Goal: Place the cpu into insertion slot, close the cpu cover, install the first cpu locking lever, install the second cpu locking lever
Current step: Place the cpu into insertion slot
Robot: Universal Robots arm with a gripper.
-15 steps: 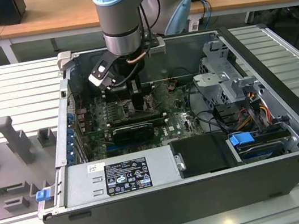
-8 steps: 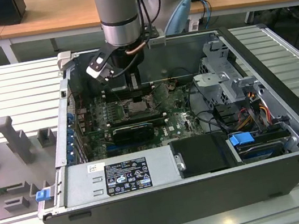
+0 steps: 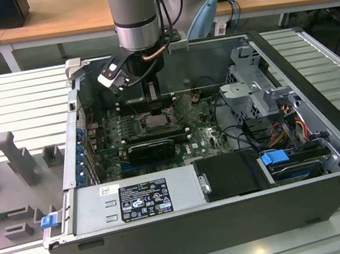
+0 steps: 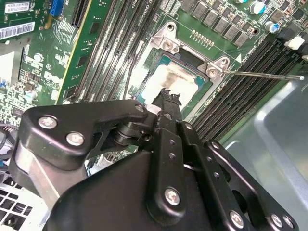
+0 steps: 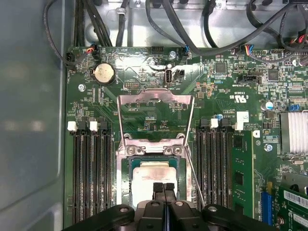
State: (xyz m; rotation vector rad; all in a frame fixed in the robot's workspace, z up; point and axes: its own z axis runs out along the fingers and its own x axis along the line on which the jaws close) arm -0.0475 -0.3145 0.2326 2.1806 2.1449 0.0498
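The cpu (image 5: 153, 174) lies flat in the insertion slot (image 5: 126, 166), its pale top smeared with grey paste. In the second wrist view the cpu (image 4: 169, 79) sits inside the slot's dark rim (image 4: 191, 58). The cpu cover (image 5: 155, 99) stands swung open behind the slot, and the board shows through its cut-out. My gripper (image 5: 163, 186) is shut, its fingertips pressed together with nothing between them, right over the chip's near edge. My gripper (image 4: 169, 98) shows the same in the second wrist view. A thin lever rod (image 5: 195, 175) sticks up beside the slot. In the exterior view my gripper (image 3: 152, 98) hangs over the slot (image 3: 156, 121).
Long black memory slots (image 5: 89, 173) flank the socket on both sides. A second thin rod (image 4: 262, 74) juts out over the slots. Cables (image 5: 202, 19) run along the case wall. A power supply (image 3: 143, 200) and drive cage (image 3: 256, 96) crowd the case.
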